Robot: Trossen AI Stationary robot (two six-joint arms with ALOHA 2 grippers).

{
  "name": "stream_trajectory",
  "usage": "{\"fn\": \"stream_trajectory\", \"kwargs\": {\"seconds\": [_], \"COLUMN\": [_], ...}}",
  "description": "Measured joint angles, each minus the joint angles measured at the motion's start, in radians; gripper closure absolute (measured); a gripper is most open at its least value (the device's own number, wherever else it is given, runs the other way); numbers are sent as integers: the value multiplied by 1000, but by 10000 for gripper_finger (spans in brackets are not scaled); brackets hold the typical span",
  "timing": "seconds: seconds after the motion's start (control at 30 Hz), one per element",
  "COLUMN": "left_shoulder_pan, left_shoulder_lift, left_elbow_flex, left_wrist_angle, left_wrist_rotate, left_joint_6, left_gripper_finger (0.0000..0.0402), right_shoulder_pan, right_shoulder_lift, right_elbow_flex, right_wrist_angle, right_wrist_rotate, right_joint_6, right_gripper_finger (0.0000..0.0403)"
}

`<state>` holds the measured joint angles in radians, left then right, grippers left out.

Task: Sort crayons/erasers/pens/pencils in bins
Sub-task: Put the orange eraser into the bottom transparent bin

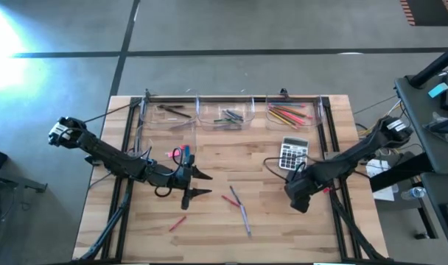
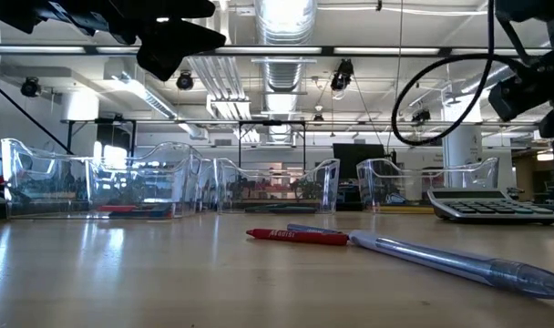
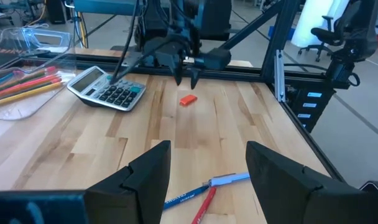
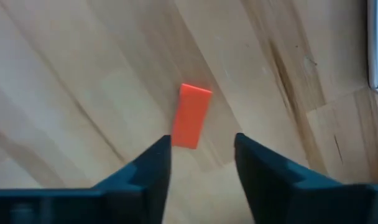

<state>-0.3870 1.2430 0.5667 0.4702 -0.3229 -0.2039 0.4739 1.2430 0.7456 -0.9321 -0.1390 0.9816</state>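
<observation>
A small orange-red eraser block point(image 4: 192, 116) lies flat on the bare wood point(image 3: 188, 99). My right gripper point(image 4: 201, 152) hangs just above it, pointing down and open, with nothing between its fingers; in the high view it is right of centre point(image 1: 298, 197). My left gripper point(image 1: 204, 184) waits left of centre, held about level and open point(image 3: 207, 158), facing the right arm. Clear bins point(image 1: 228, 115) stand in a row along the far edge. The right one point(image 1: 312, 121) holds pencils point(image 1: 287, 114).
A grey calculator point(image 1: 292, 153) lies between the bin row and my right gripper. A pen point(image 1: 244, 216) and a red crayon point(image 1: 230, 199) lie at the table's middle front, and another red stick point(image 1: 177, 223) farther left. Pink and blue bits point(image 1: 177, 154) sit by the left arm.
</observation>
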Motion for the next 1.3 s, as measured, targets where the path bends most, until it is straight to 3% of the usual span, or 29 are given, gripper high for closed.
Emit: {"fn": "stream_trajectory", "kwargs": {"seconds": [0.17, 0.33, 0.83, 1.03, 1.3], "left_shoulder_pan": [0, 0, 0, 1, 1], "left_shoulder_lift": [0, 0, 0, 0, 0], "left_elbow_flex": [-1, -1, -2, -4, -4], "left_wrist_angle": [0, 0, -2, -4, -5], "left_wrist_rotate": [0, 0, 5, 5, 5], "left_joint_6": [0, 0, -3, -3, -3], "left_gripper_finger": [207, 207, 207, 207, 207], "right_shoulder_pan": [0, 0, 6, 6, 6], "right_shoulder_lift": [54, 102, 243, 224, 217], "right_elbow_flex": [0, 0, -26, -28, -27], "right_wrist_angle": [5, 68, 125, 140, 160], "right_wrist_rotate": [16, 17, 38, 14, -5], "right_joint_6": [-9, 3, 16, 18, 40], "right_gripper_finger": [178, 147, 155, 195, 319]}}
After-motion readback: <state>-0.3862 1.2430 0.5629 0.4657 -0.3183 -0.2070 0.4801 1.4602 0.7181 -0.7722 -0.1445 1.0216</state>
